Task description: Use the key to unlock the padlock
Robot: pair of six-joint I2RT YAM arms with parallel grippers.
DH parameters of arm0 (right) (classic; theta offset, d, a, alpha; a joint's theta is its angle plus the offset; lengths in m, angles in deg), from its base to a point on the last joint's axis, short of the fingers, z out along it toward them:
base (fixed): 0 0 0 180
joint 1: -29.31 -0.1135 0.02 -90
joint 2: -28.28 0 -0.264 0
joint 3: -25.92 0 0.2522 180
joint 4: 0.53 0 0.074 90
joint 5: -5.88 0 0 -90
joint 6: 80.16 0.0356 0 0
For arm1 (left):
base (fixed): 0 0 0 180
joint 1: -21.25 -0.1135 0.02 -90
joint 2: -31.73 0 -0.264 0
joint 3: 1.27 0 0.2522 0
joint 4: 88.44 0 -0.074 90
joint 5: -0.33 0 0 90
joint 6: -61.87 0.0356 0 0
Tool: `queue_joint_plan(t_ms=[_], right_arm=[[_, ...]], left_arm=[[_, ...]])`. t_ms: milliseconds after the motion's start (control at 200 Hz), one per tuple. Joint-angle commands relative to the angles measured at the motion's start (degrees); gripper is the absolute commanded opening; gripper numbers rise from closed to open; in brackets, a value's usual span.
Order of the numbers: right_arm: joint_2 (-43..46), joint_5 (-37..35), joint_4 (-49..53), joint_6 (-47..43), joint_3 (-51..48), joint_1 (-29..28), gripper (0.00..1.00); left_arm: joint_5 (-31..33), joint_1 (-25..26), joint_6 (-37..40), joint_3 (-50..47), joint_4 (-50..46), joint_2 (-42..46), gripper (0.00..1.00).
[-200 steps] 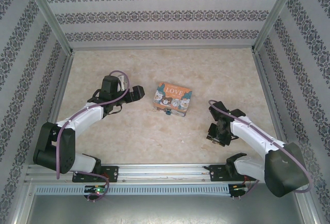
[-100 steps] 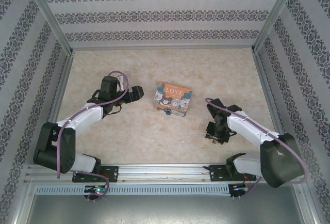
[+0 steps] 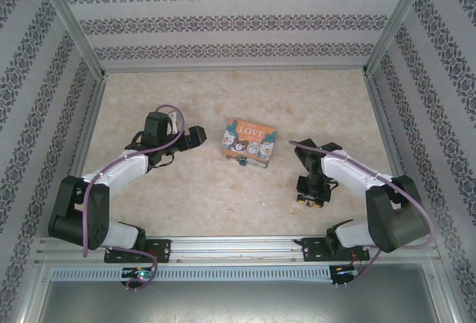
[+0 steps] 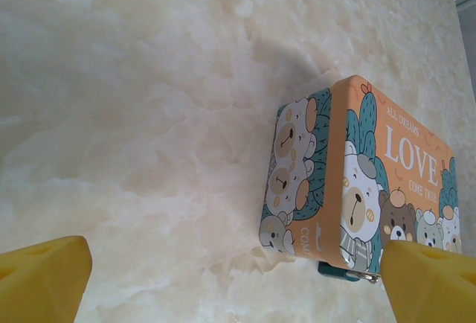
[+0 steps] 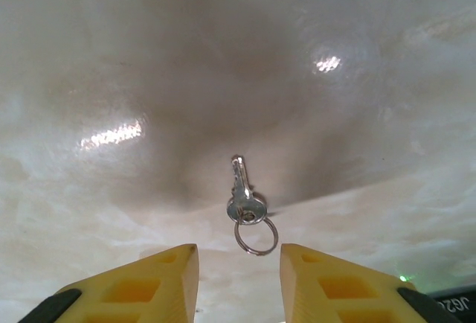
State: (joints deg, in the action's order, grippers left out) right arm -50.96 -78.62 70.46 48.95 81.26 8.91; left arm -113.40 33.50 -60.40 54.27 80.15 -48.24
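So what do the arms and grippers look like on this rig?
The left arm and right arm both have white link shells with black joints and black bases, and a purple cable runs along each. The left gripper and right gripper have black bodies and blocky yellow fingers with moulded recesses.

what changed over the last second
The right arm folded its elbow inward, turning the right pincer slightly in place. It hangs open over the key, which lies ungrasped on the table. Nothing was taken or let go. The left pincer, LOVE tin and padlock stayed put.
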Motion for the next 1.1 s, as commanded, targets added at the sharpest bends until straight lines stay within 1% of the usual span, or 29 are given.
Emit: queue_joint_plan(t_ms=[0, 240, 505, 709, 919, 1094], right_arm=[[-1.2, -1.1, 3.8, -3.2, 1.6, -0.4, 0.34], [-4.9, -0.7, 3.9, -5.6, 3.2, -0.7, 0.33], [-7.4, -0.7, 3.3, -5.8, 3.7, -1.2, 0.31], [-8.5, -1.5, 3.2, -5.9, 4.2, -1.3, 0.26], [-8.9, -1.5, 3.3, -6.1, 4.4, -1.4, 0.23], [-9.9, -1.8, 3.7, -6.5, 5.0, -2.0, 0.19]], left_arm=[[-0.6, -0.8, -0.9, -0.6, 2.3, 0.1, 0.99], [-1.0, -1.2, -0.7, -0.6, 2.1, 0.2, 0.99], [-0.8, -1.4, -0.7, -1.2, 1.9, 0.9, 0.99], [-0.9, -1.5, -0.9, -1.3, 2.0, 0.9, 0.99], [-1.0, -1.6, -1.0, -1.3, 2.1, 0.9, 0.99], [-0.9, -1.7, -1.0, -1.4, 2.1, 1.0, 0.99]])
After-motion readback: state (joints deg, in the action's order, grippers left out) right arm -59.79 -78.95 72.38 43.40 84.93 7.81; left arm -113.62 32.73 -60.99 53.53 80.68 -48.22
